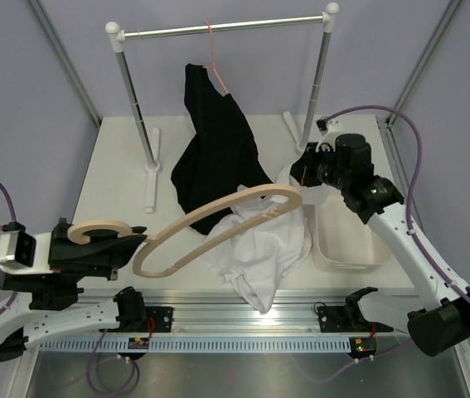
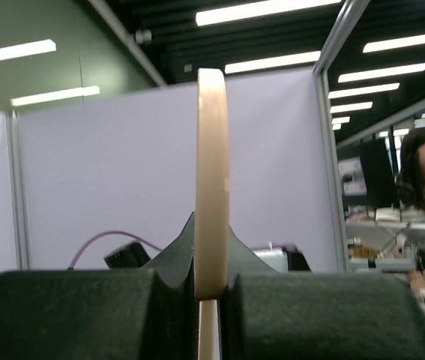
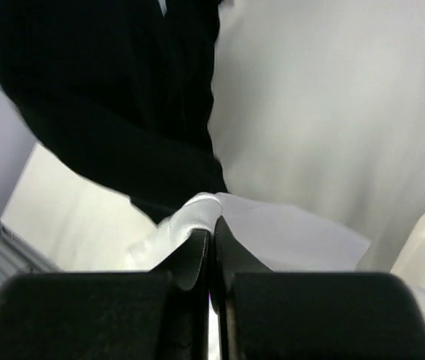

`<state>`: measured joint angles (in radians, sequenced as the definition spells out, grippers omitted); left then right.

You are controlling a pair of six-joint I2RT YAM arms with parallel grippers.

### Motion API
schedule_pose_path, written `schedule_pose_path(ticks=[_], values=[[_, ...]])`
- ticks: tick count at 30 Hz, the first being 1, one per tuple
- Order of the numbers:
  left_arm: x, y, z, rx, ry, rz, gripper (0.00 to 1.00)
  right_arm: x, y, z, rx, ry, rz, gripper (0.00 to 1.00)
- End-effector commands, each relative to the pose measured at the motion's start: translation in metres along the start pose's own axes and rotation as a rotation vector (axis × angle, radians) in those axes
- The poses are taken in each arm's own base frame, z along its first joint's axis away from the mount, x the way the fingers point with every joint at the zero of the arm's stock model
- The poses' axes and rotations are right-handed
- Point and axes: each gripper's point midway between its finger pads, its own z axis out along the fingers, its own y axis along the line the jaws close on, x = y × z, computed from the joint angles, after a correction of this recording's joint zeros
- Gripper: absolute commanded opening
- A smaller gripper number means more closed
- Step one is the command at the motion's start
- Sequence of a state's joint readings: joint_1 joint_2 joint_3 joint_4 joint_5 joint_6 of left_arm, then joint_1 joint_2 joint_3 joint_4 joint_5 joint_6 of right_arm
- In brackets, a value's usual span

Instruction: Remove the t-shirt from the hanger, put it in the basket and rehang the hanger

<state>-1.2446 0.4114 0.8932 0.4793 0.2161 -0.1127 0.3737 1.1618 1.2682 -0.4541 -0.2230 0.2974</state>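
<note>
Worktop [image 1: 118,174] first, black garment [image 1: 214,149] hanging at the back. White t-shirt [image 1: 259,249] sags toward the near edge, caught on the right end of the raised hanger [image 1: 247,193]. Left tool [image 1: 135,242] clamps the hanger's hook; right tool [image 1: 301,176] is pinched on t-shirt cloth.

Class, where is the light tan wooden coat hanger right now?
In the top view, the light tan wooden coat hanger stretches from the left claw, which clamps its hook, rightward to the crumpled white cotton t-shirt at centre.
</note>
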Motion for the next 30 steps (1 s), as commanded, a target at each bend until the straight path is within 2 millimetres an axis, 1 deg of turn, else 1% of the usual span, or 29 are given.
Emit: schedule_pose_path(ticks=[1, 2, 3, 4, 5, 6, 7, 8, 9, 10, 11, 12, 13, 15, 16, 17, 18, 19, 21, 22, 24, 25, 26, 27, 29, 30], values=[[0.029, 0.006, -0.02, -0.057, 0.118, -0.028, 0.0, 0.055, 0.005, 0.017, -0.062, 0.107, 0.016, 0.0], [0.037, 0.01, -0.026, -0.089, 0.152, -0.039, 0.0, 0.073, 0.002, 0.022, -0.067, 0.134, 0.026, 0.0], [0.042, 0.011, -0.03, -0.102, 0.173, -0.056, 0.0, 0.078, 0.003, 0.02, -0.076, 0.14, 0.029, 0.09], [0.045, 0.013, -0.033, -0.12, 0.197, -0.068, 0.0, 0.088, 0.0, 0.02, -0.078, 0.159, 0.031, 0.2], [0.056, 0.012, -0.04, -0.126, 0.255, -0.084, 0.0, 0.09, 0.003, 0.016, -0.101, 0.166, 0.019, 0.31], [0.059, 0.011, -0.043, -0.125, 0.273, -0.099, 0.0, 0.093, 0.005, 0.014, -0.111, 0.183, 0.012, 0.39], [0.065, 0.01, -0.046, -0.126, 0.297, -0.111, 0.0, 0.089, 0.009, 0.01, -0.13, 0.184, -0.002, 0.5], [0.073, 0.009, -0.051, -0.135, 0.332, -0.128, 0.0, 0.091, 0.015, 0.002, -0.16, 0.203, -0.023, 0.57], [0.077, 0.009, -0.054, -0.147, 0.349, -0.151, 0.0, 0.089, 0.018, -0.003, -0.173, 0.203, -0.032, 0.73], [0.083, 0.01, -0.06, -0.166, 0.386, -0.167, 0.0, 0.08, 0.022, -0.014, -0.175, 0.19, -0.052, 0.8], [0.089, 0.01, -0.064, -0.186, 0.42, -0.195, 0.0, 0.071, 0.019, -0.019, -0.138, 0.168, -0.063, 0.84], [0.092, 0.011, -0.067, -0.202, 0.445, -0.211, 0.0, 0.064, 0.02, -0.025, -0.127, 0.153, -0.071, 0.86], [0.097, 0.011, -0.073, -0.221, 0.503, -0.228, 0.0, 0.048, 0.025, -0.041, -0.118, 0.117, -0.091, 0.88], [0.101, 0.007, -0.078, -0.222, 0.549, -0.264, 0.0, 0.031, 0.034, -0.058, -0.127, 0.076, -0.113, 0.89], [0.105, 0.005, -0.084, -0.231, 0.588, -0.28, 0.0, 0.014, 0.043, -0.076, -0.143, 0.032, -0.14, 0.89], [0.108, 0.007, -0.087, -0.263, 0.608, -0.302, 0.0, 0.009, 0.05, -0.087, -0.162, 0.016, -0.157, 0.9], [0.118, 0.013, -0.099, -0.323, 0.664, -0.304, 0.0, -0.001, 0.056, -0.102, -0.173, -0.007, -0.183, 0.9], [0.115, 0.014, -0.1, -0.336, 0.674, -0.307, 0.0, -0.007, 0.06, -0.114, -0.181, -0.032, -0.195, 0.9], [0.125, 0.013, -0.107, -0.348, 0.728, -0.324, 0.0, -0.016, 0.075, -0.134, -0.235, -0.059, -0.226, 0.9], [0.129, 0.011, -0.112, -0.349, 0.757, -0.332, 0.0, -0.01, 0.096, -0.146, -0.362, -0.038, -0.246, 0.9], [0.136, 0.008, -0.117, -0.343, 0.791, -0.346, 0.0, -0.001, 0.127, -0.162, -0.582, -0.02, -0.312, 0.9], [0.139, 0.007, -0.117, -0.34, 0.801, -0.348, 0.0, 0.016, 0.155, -0.185, -0.823, 0.04, -0.338, 0.91], [0.142, 0.007, -0.118, -0.339, 0.812, -0.349, 0.0, 0.028, 0.159, -0.186, -0.904, 0.081, -0.33, 0.91], [0.145, 0.006, -0.118, -0.336, 0.823, -0.35, 0.0, 0.028, 0.163, -0.186, -0.944, 0.084, -0.324, 0.91], [0.152, 0.007, -0.118, -0.338, 0.845, -0.35, 0.0, 0.034, 0.162, -0.177, -0.942, 0.114, -0.314, 0.9], [0.155, 0.005, -0.116, -0.325, 0.858, -0.356, 0.0, 0.04, 0.16, -0.167, -0.939, 0.148, -0.306, 0.9]])
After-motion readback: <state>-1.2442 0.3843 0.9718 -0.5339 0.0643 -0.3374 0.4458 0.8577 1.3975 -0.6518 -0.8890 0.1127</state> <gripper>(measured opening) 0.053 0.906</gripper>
